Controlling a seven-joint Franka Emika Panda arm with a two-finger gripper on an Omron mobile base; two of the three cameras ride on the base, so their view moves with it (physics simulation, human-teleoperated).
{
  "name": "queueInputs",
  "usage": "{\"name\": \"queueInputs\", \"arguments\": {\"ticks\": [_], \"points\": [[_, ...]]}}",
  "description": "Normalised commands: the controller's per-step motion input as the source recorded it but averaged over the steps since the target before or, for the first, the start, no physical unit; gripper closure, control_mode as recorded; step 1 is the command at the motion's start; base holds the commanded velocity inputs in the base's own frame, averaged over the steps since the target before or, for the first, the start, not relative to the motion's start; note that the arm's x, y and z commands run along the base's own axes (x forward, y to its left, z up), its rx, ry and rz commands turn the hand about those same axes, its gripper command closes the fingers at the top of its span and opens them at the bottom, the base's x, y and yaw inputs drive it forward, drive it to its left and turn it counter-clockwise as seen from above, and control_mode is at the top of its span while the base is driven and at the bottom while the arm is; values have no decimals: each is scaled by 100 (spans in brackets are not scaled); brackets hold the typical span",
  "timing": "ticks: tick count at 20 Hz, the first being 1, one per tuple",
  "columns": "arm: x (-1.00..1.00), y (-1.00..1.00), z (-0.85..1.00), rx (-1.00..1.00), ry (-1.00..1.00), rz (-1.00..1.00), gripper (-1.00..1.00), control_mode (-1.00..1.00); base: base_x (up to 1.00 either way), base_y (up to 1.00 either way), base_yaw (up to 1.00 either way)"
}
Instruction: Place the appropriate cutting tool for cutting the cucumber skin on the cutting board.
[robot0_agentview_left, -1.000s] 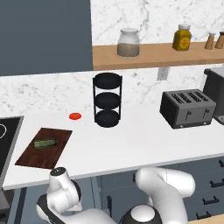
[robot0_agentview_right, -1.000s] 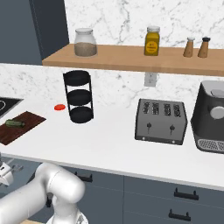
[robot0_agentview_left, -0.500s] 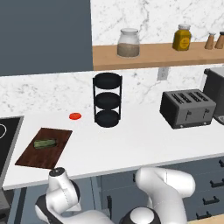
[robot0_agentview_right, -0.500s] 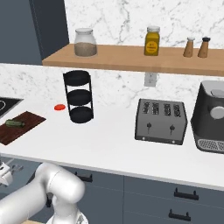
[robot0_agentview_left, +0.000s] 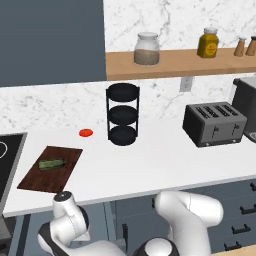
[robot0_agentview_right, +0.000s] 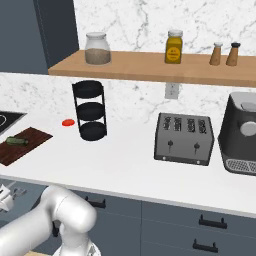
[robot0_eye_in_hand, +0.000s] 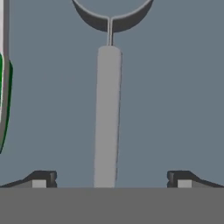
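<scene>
A: How did the long white marble counter (robot0_agentview_left: 150, 165) look?
B: It carried the flat dark brown wooden cutting board (robot0_agentview_left: 60, 172), with the stubby dark green cucumber (robot0_agentview_left: 51, 163) on it.
A: And the gripper (robot0_eye_in_hand: 111, 180)?
B: Spread wide, empty. The slim all-grey metal peeler (robot0_eye_in_hand: 107, 116) lay between its fingertips (robot0_eye_in_hand: 41, 179), reaching ahead.

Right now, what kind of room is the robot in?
It looks like a kitchen, a computer-drawn one. There's a toaster on a white counter, a cutting board with a cucumber on it, and jars on a wooden shelf.
</scene>
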Motion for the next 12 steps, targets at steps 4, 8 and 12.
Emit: {"name": "queueInputs", "arguments": {"ticks": [4, 8, 12], "points": [[6, 1, -9, 0, 0, 0, -100, -100, 0, 0, 0], [6, 0, -16, 0, 0, 0, -100, -100, 0, 0, 0], [1, 0, -19, 0, 0, 0, -100, -100, 0, 0, 0]]}}
